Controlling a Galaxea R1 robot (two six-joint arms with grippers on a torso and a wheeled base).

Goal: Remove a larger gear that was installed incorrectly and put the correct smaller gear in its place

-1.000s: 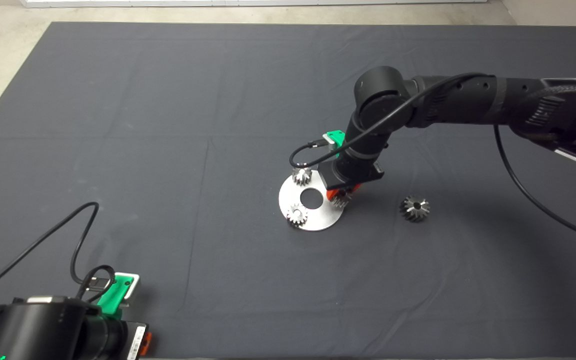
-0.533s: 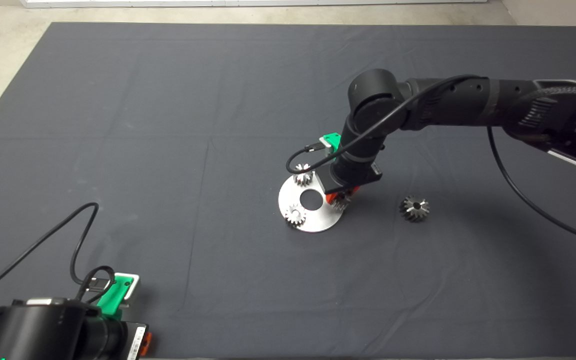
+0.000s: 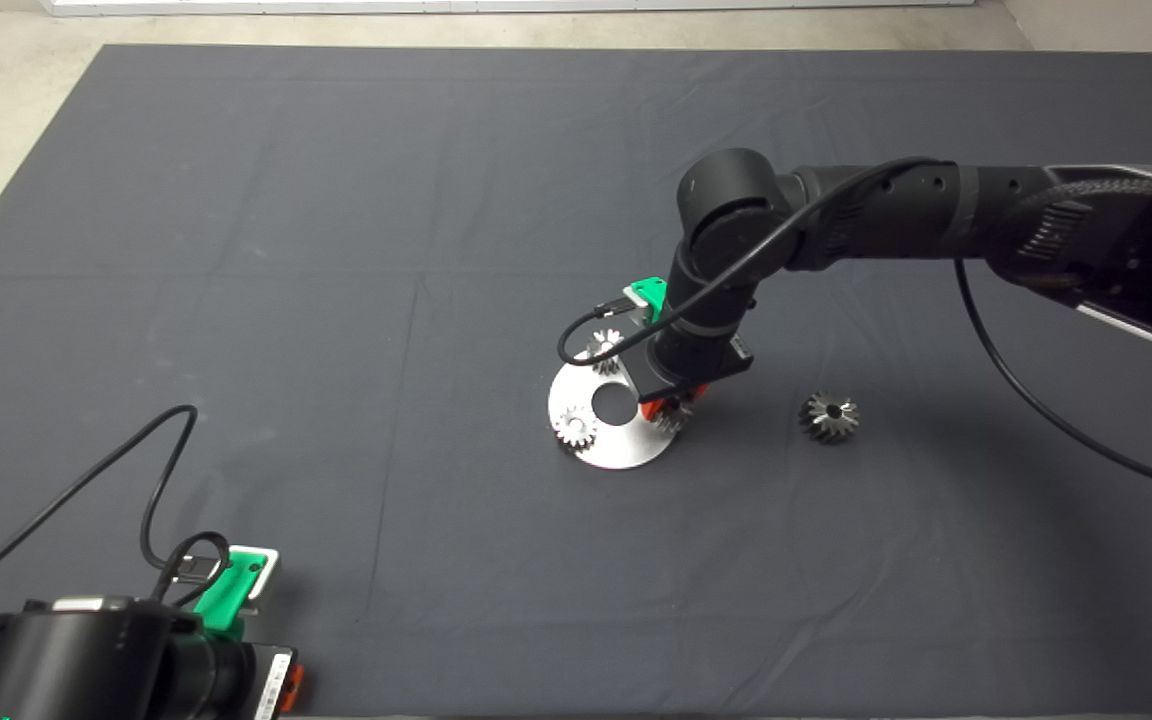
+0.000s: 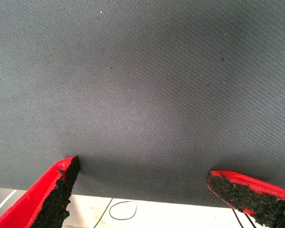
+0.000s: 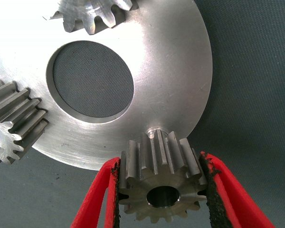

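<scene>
The left gripper waits at the mat's near left corner, a black cable looping beside it. Its wrist camera shows only dark mat and a strip of pale floor with thin black cables between two spread red fingers, with nothing in them.

Farther in, near the mat's middle, lies a shiny round steel plate with a large centre hole. The right gripper stands over the plate's right edge, and from above its wrist block hides most of what it holds. The right wrist view shows what the head view cannot: the two black pads press on opposite flanks of the smaller gear, which sits at the plate's rim over a small notch or pin there. Whether it is fully seated on the plate is hard to judge. In that same view a second small gear sits on the plate beside the hole and a third sits at the plate's far edge.

From above, one of those pale gears is on the plate's left side and the other is on its far edge, partly crossed by the arm's cable. The larger gear lies alone on the mat, well apart to the plate's right.
</scene>
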